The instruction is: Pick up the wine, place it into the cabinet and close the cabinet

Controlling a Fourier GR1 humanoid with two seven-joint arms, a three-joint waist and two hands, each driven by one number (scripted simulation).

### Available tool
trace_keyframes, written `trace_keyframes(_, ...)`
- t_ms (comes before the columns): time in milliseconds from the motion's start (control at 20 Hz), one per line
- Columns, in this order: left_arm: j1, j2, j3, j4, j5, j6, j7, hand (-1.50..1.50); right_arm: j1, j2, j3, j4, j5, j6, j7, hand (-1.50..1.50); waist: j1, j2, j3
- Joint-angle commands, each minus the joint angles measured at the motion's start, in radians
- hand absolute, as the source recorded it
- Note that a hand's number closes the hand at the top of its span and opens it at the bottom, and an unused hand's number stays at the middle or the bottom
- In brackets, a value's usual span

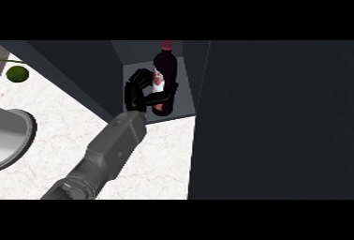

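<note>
Setting the wine bottle (165, 70) down inside the cabinet (269, 117) is the step here. The left hand (140, 91) is wrapped around it, so I'd let it stand upright on the shelf before letting go, or it tips.

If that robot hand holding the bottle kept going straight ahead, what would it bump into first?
Probably the cabinet's back wall. The robot hand, wrapped round the wine bottle, points into the open compartment; depth is hard to judge.

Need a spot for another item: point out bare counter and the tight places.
Bare counter lies between the grey bowl and the forearm, below the lime. The cabinet opening is crowded: the robot hand grips the wine.
</note>
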Motion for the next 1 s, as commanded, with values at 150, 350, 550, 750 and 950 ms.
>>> trace_keyframes(150, -0.097, 0.0, -0.013, 0.015, 0.022, 0.064, 0.063, 1.5, 0.001, 0.011, 0.022, -0.012, 0.026, -0.021, 0.009, -1.5, 0.013, 0.0, 0.0)
trace_keyframes(350, -0.132, 0.0, -0.015, 0.027, 0.022, 0.082, 0.063, 1.5, 0.003, -0.024, -0.027, -0.008, -0.008, 0.005, 0.01, -1.5, 0.02, 0.001, 0.002)
trace_keyframes(550, -0.156, 0.0, -0.002, 0.052, 0.032, 0.07, 0.1, 1.5, 0.018, -0.013, -0.033, 0.01, -0.017, 0.015, -0.021, -1.5, 0.02, 0.016, 0.003)
trace_keyframes(750, -0.172, 0.0, 0.006, 0.071, 0.041, 0.067, 0.139, 1.5, 0.021, -0.019, -0.032, 0.004, -0.003, 0.014, -0.015, -1.5, 0.024, 0.011, 0.002)
trace_keyframes(950, -0.19, 0.005, 0.028, 0.088, 0.048, 0.059, 0.13, 1.5, 0.06, -0.019, -0.061, -0.032, -0.031, 0.02, -0.025, -1.5, 0.039, 0.01, 0.003)
